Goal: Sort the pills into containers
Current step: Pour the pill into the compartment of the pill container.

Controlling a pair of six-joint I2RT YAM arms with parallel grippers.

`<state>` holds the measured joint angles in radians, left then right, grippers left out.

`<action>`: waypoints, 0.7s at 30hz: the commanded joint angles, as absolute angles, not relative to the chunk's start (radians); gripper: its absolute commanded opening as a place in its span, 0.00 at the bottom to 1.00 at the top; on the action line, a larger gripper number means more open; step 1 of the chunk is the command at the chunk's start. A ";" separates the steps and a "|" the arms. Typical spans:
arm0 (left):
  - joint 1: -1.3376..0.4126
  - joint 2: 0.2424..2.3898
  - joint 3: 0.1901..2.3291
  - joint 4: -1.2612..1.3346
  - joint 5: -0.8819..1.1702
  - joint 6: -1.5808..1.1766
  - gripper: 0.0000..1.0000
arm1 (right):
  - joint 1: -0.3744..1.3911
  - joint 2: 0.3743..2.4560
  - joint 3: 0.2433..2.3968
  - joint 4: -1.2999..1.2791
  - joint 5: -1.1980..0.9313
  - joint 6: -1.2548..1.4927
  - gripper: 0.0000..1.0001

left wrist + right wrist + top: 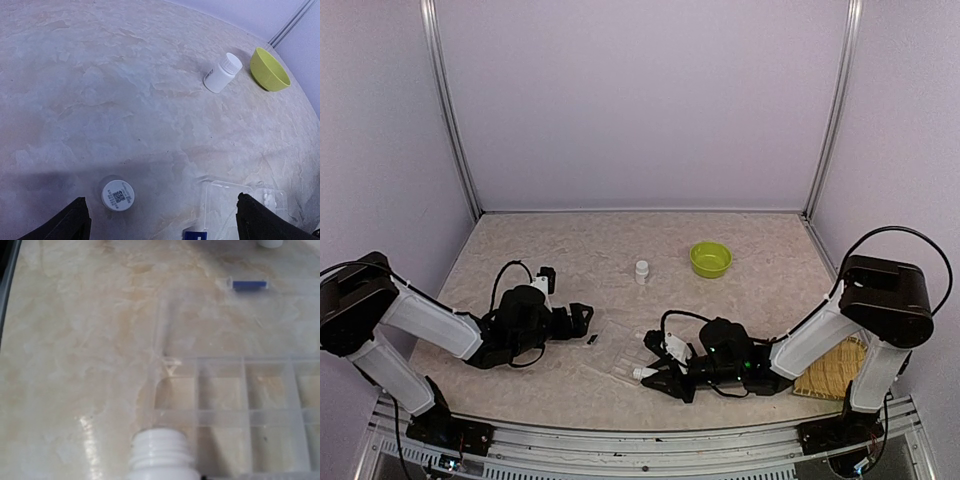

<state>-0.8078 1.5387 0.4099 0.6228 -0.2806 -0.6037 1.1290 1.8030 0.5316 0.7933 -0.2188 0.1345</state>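
Grasping an uncapped white bottle (159,452), right jaws meet pill box compartments (260,390) distinct only wrist-side; left jaws stand released.

Left wrist view, lower left: round white cap (118,195) bears a square QR-type code in dark print, with a line of fine print beside it, too small to read. Upper right: capped white bottle (220,74) shows a grey label edge, print illegible. Other views: no legible text.
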 commanded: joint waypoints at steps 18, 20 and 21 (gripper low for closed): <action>-0.818 1.559 0.404 0.663 -0.272 -0.625 0.99 | 1.158 1.744 0.599 0.602 -0.158 0.091 0.22; -0.818 1.558 0.403 0.663 -0.272 -0.625 0.99 | 1.159 1.743 0.605 0.591 -0.154 0.088 0.22; -0.819 1.558 0.403 0.663 -0.272 -0.624 0.99 | 1.160 1.743 0.607 0.584 -0.153 0.087 0.22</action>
